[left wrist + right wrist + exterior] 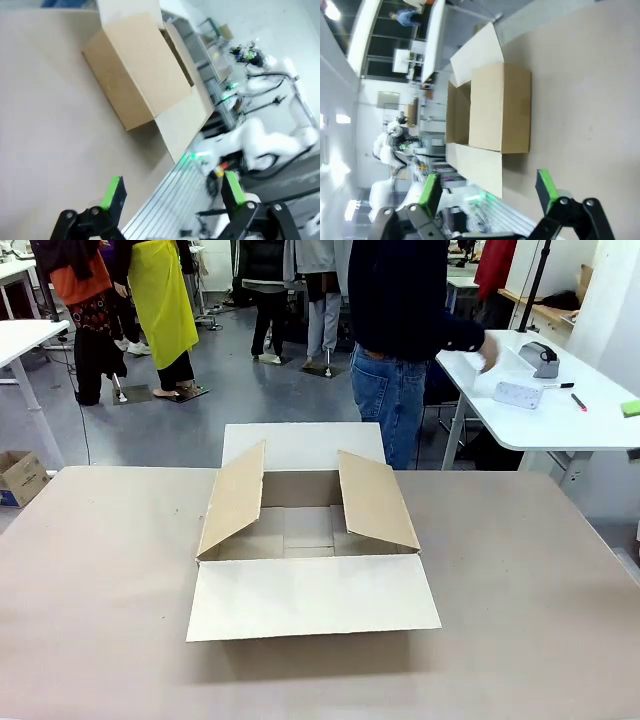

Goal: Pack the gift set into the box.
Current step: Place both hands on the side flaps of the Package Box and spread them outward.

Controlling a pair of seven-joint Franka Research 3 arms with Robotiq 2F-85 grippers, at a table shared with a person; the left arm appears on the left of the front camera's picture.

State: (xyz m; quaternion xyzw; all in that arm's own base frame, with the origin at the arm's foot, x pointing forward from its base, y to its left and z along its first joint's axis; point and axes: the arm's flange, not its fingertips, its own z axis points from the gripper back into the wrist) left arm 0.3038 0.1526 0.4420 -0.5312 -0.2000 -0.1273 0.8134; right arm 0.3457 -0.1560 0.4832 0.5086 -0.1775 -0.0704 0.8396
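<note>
My left gripper (173,182) hangs above my own edge of the table (100,570). Its fingers are spread wide, green pads (112,192) facing each other and gripping nothing. The wrist is rolled, so the tabletop runs on a slant. The box (135,70) lies well ahead of those fingers, turned with one plain cardboard side wall towards them.

My right gripper (488,180) is posed much the same on the other side. It is raised off the table and rolled over, with its fingers wide apart and its pads (546,187) holding nothing. From here the box (495,110) is well apart from the fingertips, with its mouth turned away.

In the front view the box (375,500) stands in the middle of the table with all four flaps open. The near flap lies flat towards me, the far one lies flat away, and the two side flaps lean up and inward. Its bare cardboard floor shows.

Beyond the far edge a person stands turned aside, one hand (488,352) reaching over a white side table (560,420). I cannot tell what that hand touches.
</note>
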